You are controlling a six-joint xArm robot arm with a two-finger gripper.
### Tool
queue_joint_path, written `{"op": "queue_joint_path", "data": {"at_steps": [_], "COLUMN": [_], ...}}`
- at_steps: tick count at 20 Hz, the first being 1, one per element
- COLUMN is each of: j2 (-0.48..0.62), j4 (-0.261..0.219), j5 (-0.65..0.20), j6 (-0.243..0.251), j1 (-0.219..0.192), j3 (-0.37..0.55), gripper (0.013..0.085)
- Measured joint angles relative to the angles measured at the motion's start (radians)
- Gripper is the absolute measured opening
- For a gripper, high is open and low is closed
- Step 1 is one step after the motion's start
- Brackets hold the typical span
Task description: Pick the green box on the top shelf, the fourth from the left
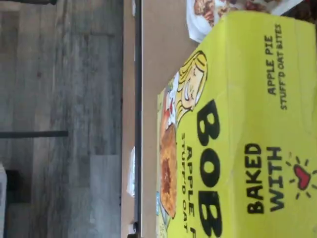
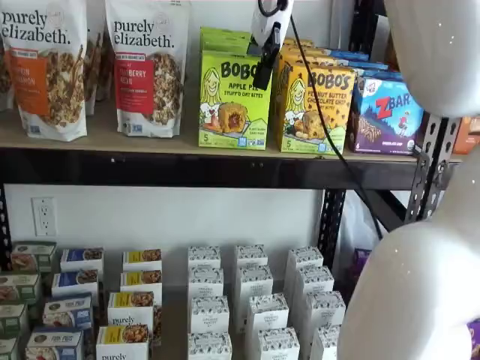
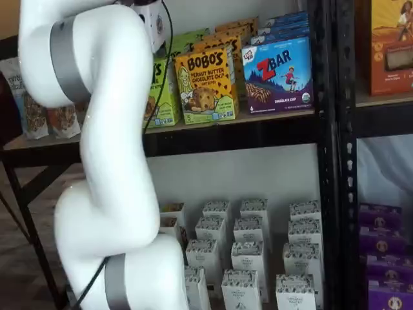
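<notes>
Approach step: pincer [image 2: 264,64] hangs above green Bobo's apple pie box [image 2: 234,99], fingers spread wide, empty. Box on top shelf [image 2: 187,169], peanut butter box [image 2: 315,109] at 3 o'clock. Next: descend, straddle box, close.

The green box [image 1: 247,139] is printed cardboard with a smooth, slightly satin face, creased at its edges. The top shelf [image 2: 150,142] is a matt light-tan board on a black painted metal front rail [image 2: 187,169], with perforated black metal uprights [image 2: 431,161]. The arm's casing [image 3: 110,148] is glossy white plastic; the granola bags [image 2: 146,64] at the box's nine o'clock are smooth printed film.
</notes>
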Motion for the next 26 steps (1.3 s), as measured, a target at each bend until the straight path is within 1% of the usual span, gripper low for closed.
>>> {"op": "queue_joint_path", "data": {"at_steps": [5,7,8,9,10,12,13,14,15,16,17,18,19,20,21,22,26], "j2": [0.011,0.012,0.012,0.011,0.01,0.009,0.007,0.006,0.005,0.004,0.004,0.003,0.003,0.003,0.003,0.002,0.006], "j4": [-0.004,-0.001,0.001,0.004,0.007,0.012,0.013,0.015,0.017,0.02,0.021,0.023,0.024,0.024,0.025,0.026,0.029], "j5": [0.011,0.008,0.005,0.003,0.0,-0.003,-0.005,-0.007,-0.008,-0.01,-0.01,-0.009,-0.008,-0.007,-0.007,-0.006,0.006], "j6": [0.002,0.003,0.002,0.002,0.001,-0.001,-0.001,-0.002,-0.003,-0.004,-0.004,-0.005,-0.006,-0.006,-0.007,-0.007,-0.008], "j1": [0.004,0.004,0.004,0.003,0.002,0.0,-0.001,-0.001,-0.002,-0.004,-0.004,-0.005,-0.006,-0.007,-0.007,-0.008,-0.01], "j3": [-0.007,-0.004,-0.002,0.001,0.003,0.005,0.006,0.008,0.009,0.01,0.01,0.009,0.009,0.008,0.008,0.008,0.0], "gripper": [0.085,0.077,0.077,0.073,0.073,0.065,0.065,0.061,0.061,0.057,0.057,0.053,0.053,0.049,0.049,0.045,0.045]}}
